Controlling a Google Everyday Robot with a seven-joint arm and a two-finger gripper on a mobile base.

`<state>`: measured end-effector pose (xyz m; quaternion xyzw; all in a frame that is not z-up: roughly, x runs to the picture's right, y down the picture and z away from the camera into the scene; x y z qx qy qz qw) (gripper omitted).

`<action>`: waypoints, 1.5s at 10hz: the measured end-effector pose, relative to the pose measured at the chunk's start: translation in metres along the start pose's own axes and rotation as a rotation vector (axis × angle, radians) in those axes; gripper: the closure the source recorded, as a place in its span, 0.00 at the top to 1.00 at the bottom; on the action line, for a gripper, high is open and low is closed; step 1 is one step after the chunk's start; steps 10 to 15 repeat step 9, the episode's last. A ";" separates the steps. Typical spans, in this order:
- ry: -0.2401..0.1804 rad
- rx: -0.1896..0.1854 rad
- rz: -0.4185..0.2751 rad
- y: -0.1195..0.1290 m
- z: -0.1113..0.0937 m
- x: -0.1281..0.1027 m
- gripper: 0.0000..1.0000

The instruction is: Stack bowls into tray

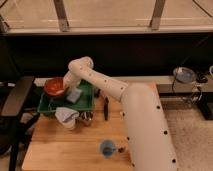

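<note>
As far as we can see, the closest thing is a small blue bowl (106, 147) on the wooden table (60, 145), well in front of the green tray (89, 105) and apart from it. Next up, a whitish bowl (66, 116) sits right at the tray's front edge, overlapping the rim, and just beside it is a small dark thing (87, 119) we can't identify. A dark utensil (106, 107) lies on the table just right of the tray. Inside the tray there's a light blue block (74, 96) near the middle and an orange-red bowl (54, 86) at the back-left corner. The white arm (140, 120) sweeps in from the near right and bends over the tray's back edge. The gripper (65, 81) sits right by that orange-red bowl, but we can't tell if it's open, closed or holding anything. Left of the tray is a black chair (17, 97), and far off to the tray's right is a metal bowl (184, 75) on a stand.
</note>
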<state>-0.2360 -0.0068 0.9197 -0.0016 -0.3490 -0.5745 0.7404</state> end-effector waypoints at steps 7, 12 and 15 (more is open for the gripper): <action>0.044 -0.091 0.005 0.012 -0.071 -0.009 0.80; 0.056 -0.172 0.042 0.023 -0.127 -0.016 0.80; 0.056 -0.172 0.042 0.023 -0.127 -0.016 0.80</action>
